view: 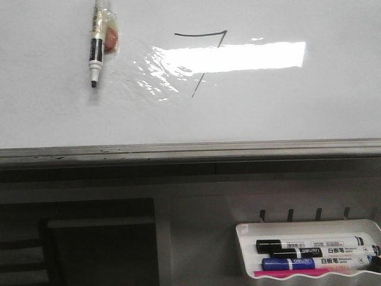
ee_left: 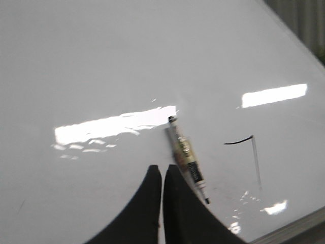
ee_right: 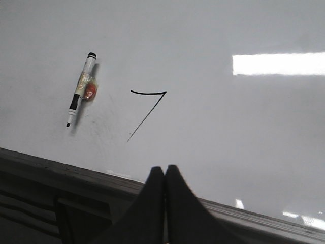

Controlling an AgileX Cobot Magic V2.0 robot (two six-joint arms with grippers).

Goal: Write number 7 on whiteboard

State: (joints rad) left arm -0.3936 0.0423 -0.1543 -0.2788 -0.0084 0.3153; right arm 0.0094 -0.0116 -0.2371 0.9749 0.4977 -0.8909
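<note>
You are looking at a task that seems finished. The 7 (view: pixel 201 59) is already standing on the whiteboard (view: pixel 47 113), near the middle of its upper part, with a top stroke and a long diagonal going down toward the bottom rail (view: pixel 190 150). Part of the diagonal is hiding under a bright glare, so you cannot check if the line is whole there.

A marker (view: pixel 97 44) is sticking to the board toward its left edge, tip down and uncapped, and no pincer is holding it. The left gripper (ee_left: pixel 162 175) is showing its fingers pressed together, empty, well back from the board. The right gripper (ee_right: pixel 165 175) is also closed on nothing, held back from the rail.

In my judgement, nothing is remaining.
</note>
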